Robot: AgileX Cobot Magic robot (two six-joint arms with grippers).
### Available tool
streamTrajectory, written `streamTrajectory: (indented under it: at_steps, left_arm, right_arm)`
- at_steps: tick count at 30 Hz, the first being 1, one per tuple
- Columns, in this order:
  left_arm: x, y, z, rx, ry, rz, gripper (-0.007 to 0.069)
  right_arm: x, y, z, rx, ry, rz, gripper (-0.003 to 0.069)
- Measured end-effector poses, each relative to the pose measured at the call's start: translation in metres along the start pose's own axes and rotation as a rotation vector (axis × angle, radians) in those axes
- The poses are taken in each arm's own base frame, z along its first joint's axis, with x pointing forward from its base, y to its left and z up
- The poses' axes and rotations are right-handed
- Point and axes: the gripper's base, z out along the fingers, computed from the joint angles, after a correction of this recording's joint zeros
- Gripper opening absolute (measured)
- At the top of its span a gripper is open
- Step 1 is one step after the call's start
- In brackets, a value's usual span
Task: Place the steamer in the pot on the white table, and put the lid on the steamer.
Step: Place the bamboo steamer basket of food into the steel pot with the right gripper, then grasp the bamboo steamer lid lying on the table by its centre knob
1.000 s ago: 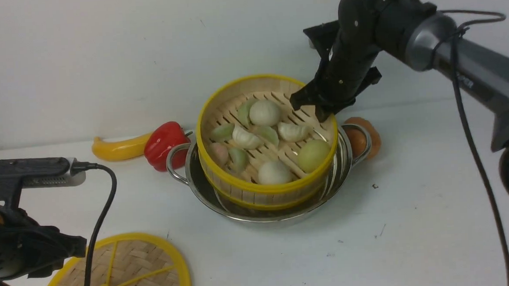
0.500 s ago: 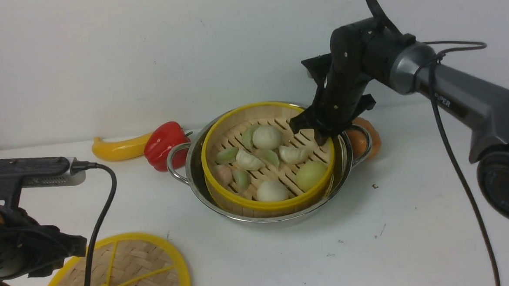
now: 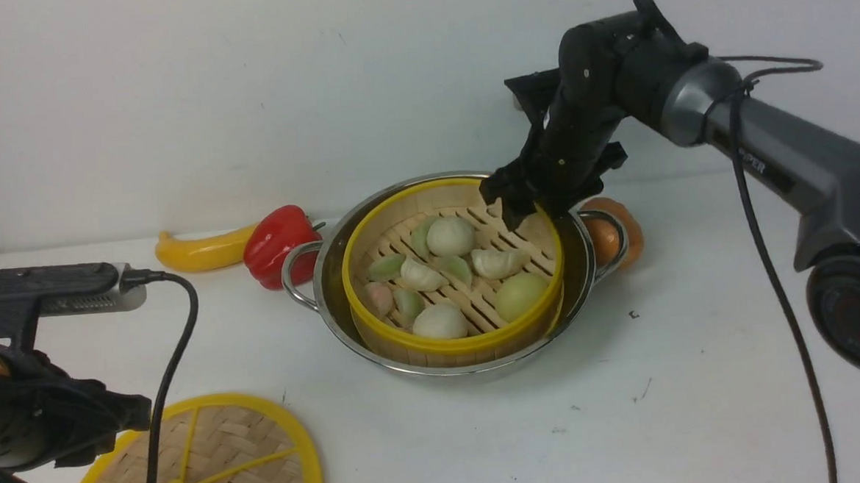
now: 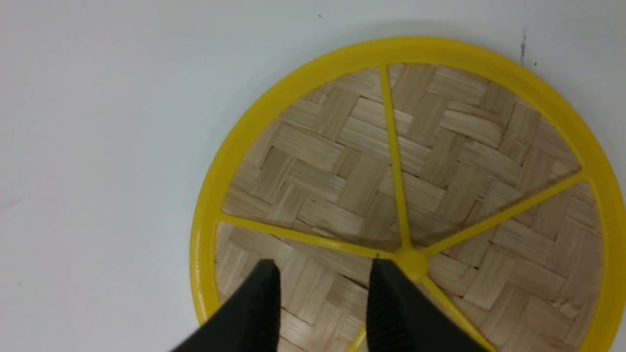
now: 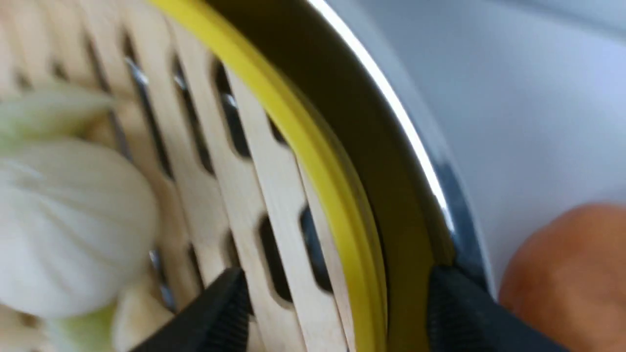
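Lying directly beneath the empty, parted left gripper (image 4: pixel 323 266), the lid (image 4: pixel 406 195) is noted; right gripper (image 5: pixel 337 278) spread loose astride the steamer (image 3: pixel 450 341).

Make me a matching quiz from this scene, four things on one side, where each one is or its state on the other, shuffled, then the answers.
1 steamer
2 lid
3 red pepper
4 right gripper

A flat on the table
B open, astride the steamer's rim
C inside the pot
D beside the pot's handle

Pairs: 1-C, 2-A, 3-D, 4-B
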Motion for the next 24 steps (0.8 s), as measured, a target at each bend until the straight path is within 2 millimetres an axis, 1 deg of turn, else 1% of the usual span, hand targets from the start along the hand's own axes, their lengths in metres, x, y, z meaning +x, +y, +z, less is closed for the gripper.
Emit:
streamTrajectory:
  at_steps: [1, 4, 6, 7, 8, 10, 11, 12, 14, 15, 16, 18, 24]
  left_arm:
    - [0.000, 0.000, 0.000, 0.002, 0.002, 0.000, 0.0241]
    - [0.000, -0.003, 0.013, 0.031, 0.051, 0.004, 0.0241]
    - [0.000, -0.004, 0.024, 0.041, 0.090, 0.013, 0.0241]
    - [0.001, -0.005, 0.028, 0.042, 0.105, 0.011, 0.0241]
    - [0.001, -0.005, 0.035, 0.045, 0.126, 0.014, 0.0241]
    - [0.001, -0.006, 0.042, 0.050, 0.139, 0.004, 0.0241]
    - [0.001, -0.007, 0.046, 0.059, 0.149, -0.007, 0.0241]
    - [0.001, -0.007, 0.048, 0.064, 0.157, -0.009, 0.0241]
    - [0.001, -0.009, 0.052, 0.079, 0.170, -0.017, 0.0241]
    - [0.001, -0.009, 0.053, 0.085, 0.174, -0.018, 0.0241]
    - [0.001, -0.010, 0.053, 0.091, 0.174, -0.017, 0.0241]
    - [0.001, -0.011, 0.053, 0.100, 0.173, -0.013, 0.0241]
    - [0.001, -0.011, 0.053, 0.103, 0.173, 0.001, 0.0241]
  right_arm:
    - [-0.001, 0.000, -0.002, -0.001, -0.005, 0.001, 0.0503]
    - [-0.015, -0.010, -0.049, -0.042, -0.105, 0.044, 0.0531]
    - [-0.022, -0.020, -0.084, -0.068, -0.169, 0.078, 0.0536]
    - [-0.024, -0.027, -0.107, -0.080, -0.213, 0.097, 0.0538]
    - [-0.026, -0.036, -0.135, -0.091, -0.266, 0.121, 0.0539]
    - [-0.026, -0.045, -0.172, -0.091, -0.338, 0.132, 0.0540]
    - [-0.023, -0.049, -0.203, -0.087, -0.394, 0.129, 0.0540]
    - [-0.022, -0.052, -0.211, -0.083, -0.408, 0.127, 0.0540]
    - [-0.015, -0.055, -0.244, -0.072, -0.465, 0.113, 0.0540]
    - [-0.012, -0.055, -0.257, -0.066, -0.486, 0.101, 0.0540]
    - [-0.009, -0.054, -0.268, -0.064, -0.505, 0.100, 0.0540]
    - [-0.006, -0.053, -0.279, -0.057, -0.522, 0.087, 0.0540]
    - [-0.005, -0.052, -0.276, -0.065, -0.509, 0.085, 0.0540]
